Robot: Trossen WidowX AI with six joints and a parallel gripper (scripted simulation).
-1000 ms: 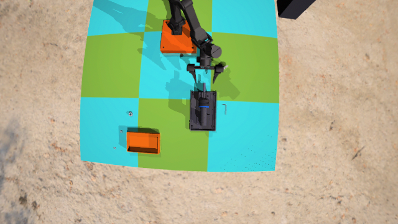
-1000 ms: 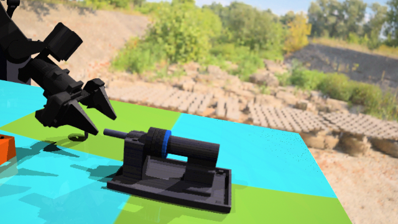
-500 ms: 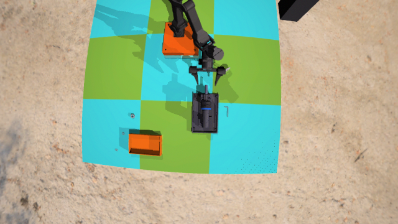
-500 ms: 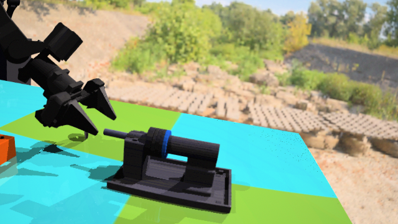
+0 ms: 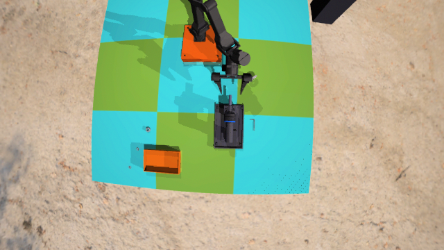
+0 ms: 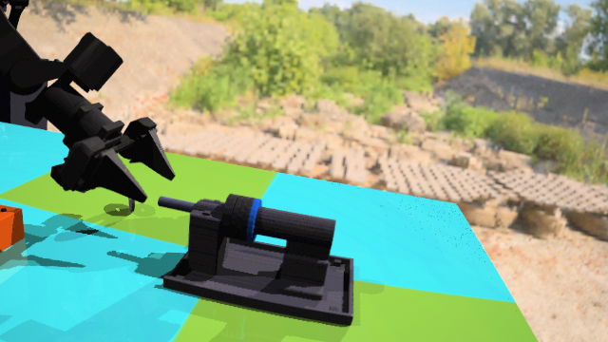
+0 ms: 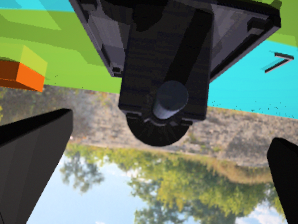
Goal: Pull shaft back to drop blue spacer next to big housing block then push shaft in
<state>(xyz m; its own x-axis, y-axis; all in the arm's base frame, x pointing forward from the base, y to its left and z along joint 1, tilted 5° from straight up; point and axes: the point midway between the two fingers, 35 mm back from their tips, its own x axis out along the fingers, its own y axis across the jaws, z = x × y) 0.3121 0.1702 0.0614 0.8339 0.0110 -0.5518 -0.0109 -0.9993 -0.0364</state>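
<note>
The shaft (image 5: 229, 99) (image 6: 173, 203) (image 7: 172, 97) sticks out of the small support block (image 6: 204, 242) toward the arm. The blue spacer (image 5: 229, 121) (image 6: 255, 219) sits upright against the big round housing (image 5: 229, 135) (image 6: 296, 225). Several black spacers (image 6: 237, 216) are packed between it and the support block. All stand on a dark rimmed base (image 6: 256, 305). My gripper (image 5: 231, 93) (image 6: 159, 189) (image 7: 174, 133) is open and empty, just short of the shaft's free end, with its fingers spread to either side of the shaft's line. The shaft inside the spacers is hidden.
An orange bin (image 5: 179, 163) (image 7: 30, 77) stands at the front left, with a nut (image 5: 148, 129) behind it. A hex key (image 5: 254, 124) lies right of the base. A small upright part (image 5: 254, 77) (image 6: 132, 205) stands near the gripper. A black block (image 5: 326, 12) is at the back right.
</note>
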